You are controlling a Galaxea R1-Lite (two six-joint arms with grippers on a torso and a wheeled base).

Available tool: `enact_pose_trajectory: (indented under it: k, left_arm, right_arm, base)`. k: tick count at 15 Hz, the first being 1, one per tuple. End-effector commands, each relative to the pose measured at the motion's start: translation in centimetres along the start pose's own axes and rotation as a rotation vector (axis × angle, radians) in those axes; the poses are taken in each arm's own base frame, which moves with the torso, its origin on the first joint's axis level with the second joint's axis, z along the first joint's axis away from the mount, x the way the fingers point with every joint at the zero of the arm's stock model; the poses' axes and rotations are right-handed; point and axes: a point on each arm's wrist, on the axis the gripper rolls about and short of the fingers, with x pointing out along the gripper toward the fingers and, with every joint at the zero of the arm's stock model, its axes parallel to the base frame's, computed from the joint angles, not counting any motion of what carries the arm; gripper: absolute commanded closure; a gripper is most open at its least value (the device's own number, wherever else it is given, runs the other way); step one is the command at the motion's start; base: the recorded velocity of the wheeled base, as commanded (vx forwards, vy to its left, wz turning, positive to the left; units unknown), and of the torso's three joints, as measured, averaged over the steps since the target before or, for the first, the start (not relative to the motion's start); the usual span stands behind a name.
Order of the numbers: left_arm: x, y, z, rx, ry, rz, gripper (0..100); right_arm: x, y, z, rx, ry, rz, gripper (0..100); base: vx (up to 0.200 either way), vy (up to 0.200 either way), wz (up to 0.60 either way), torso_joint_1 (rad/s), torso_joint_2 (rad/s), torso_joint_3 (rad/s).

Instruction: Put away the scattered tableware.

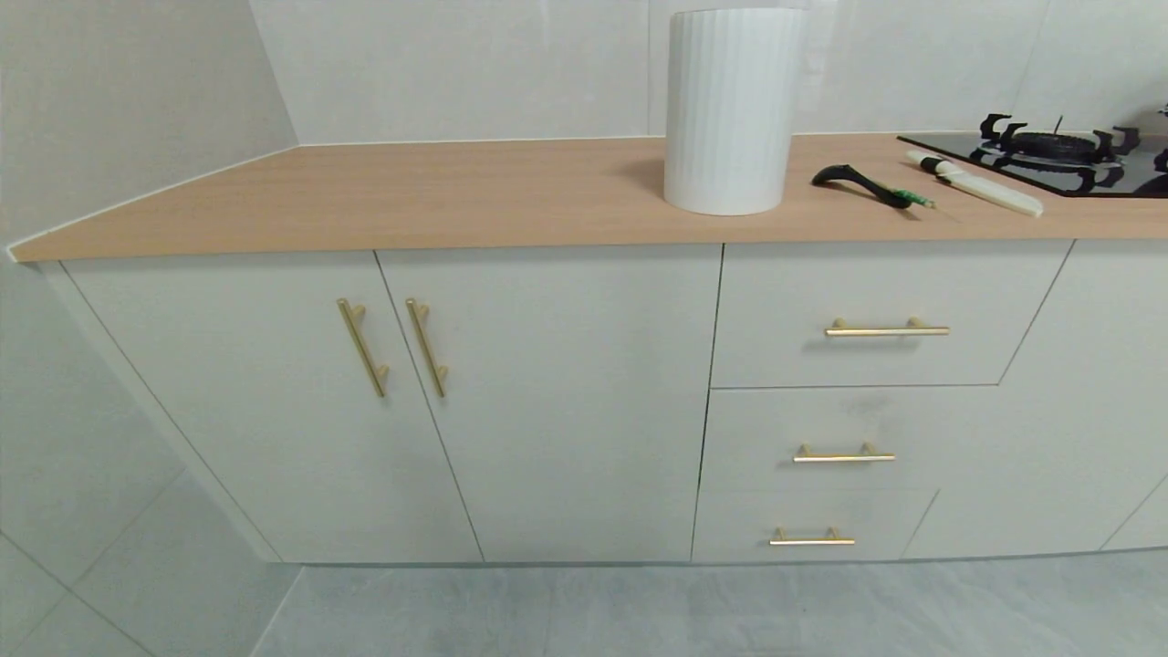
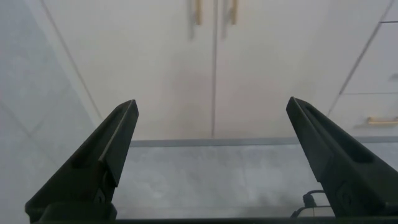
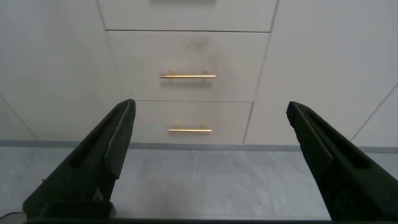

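Head view: the wooden bench (image 1: 456, 192) carries a tall white ribbed canister (image 1: 728, 109). Just beside it, toward my right, lies a black-handled utensil (image 1: 867, 185) with a green-marked tip. A long white utensil (image 1: 976, 182) with a black band lies near that, its far end close to the edge of the black hob (image 1: 1049, 160). The two utensils lie apart from each other. Below the bench are two cupboard doors (image 1: 547, 401) and three drawers (image 1: 867, 315), all shut, with gold bar handles.

Left wrist view: my left fingers (image 2: 106, 155) are spread wide, nothing between them, low over the grey floor (image 2: 211, 174) and facing the cupboard doors.

Right wrist view: my right fingers (image 3: 102, 155) are likewise released and empty, facing the lower drawers.
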Motion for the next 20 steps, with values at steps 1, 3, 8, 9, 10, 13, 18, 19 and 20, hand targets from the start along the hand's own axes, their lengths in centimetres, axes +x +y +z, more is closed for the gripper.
enact_pose_trajectory:
  k: [1,3,8,9,10,13,18,19,20]
  left_arm:
    - [0.0,0.0,0.0,-0.001,0.0,0.001,0]
    - [0.0,0.0,0.0,-0.005,0.0,0.001,0]
    - [0.0,0.0,0.0,-0.005,0.0,0.001,0]
    - [0.0,0.0,0.0,-0.005,0.0,0.001,0]
    - [0.0,0.0,0.0,-0.005,0.0,0.001,0]
    - [0.0,0.0,0.0,-0.005,0.0,0.001,0]
    - [0.0,0.0,0.0,-0.005,0.0,0.001,0]
    - [0.0,0.0,0.0,-0.005,0.0,0.001,0]
    - [0.0,0.0,0.0,-0.005,0.0,0.001,0]
  right_arm:
    - [0.0,0.0,0.0,-0.001,0.002,0.0,0]
    - [0.0,0.0,0.0,-0.001,0.002,0.0,0]
    - [0.0,0.0,0.0,0.002,0.002,0.0,0]
    - [0.0,0.0,0.0,0.002,0.002,0.0,0]
    - [0.0,0.0,0.0,0.002,0.002,0.0,0]
    - [0.0,0.0,0.0,-0.004,0.003,0.003,0]
    - [0.7,0.0,0.2,-0.04,0.092,0.031,0]
    - [0.8,0.0,0.3,-0.056,0.105,0.038,0]
    - [0.6,0.0,1.5,-0.046,0.063,0.053,0]
  base:
    - [0.0,0.0,0.0,0.0,0.0,0.0]
    - [0.0,0.0,0.0,0.0,0.0,0.0]
    - [0.0,0.0,0.0,0.0,0.0,0.0]
    - [0.0,0.0,0.0,0.0,0.0,0.0]
    - [0.0,0.0,0.0,0.0,0.0,0.0]
    - [0.0,0.0,0.0,0.0,0.0,0.0]
    - [0.0,0.0,0.0,0.0,0.0,0.0]
    - [0.0,0.0,0.0,0.0,0.0,0.0]
    - [0.0,0.0,0.0,0.0,0.0,0.0]
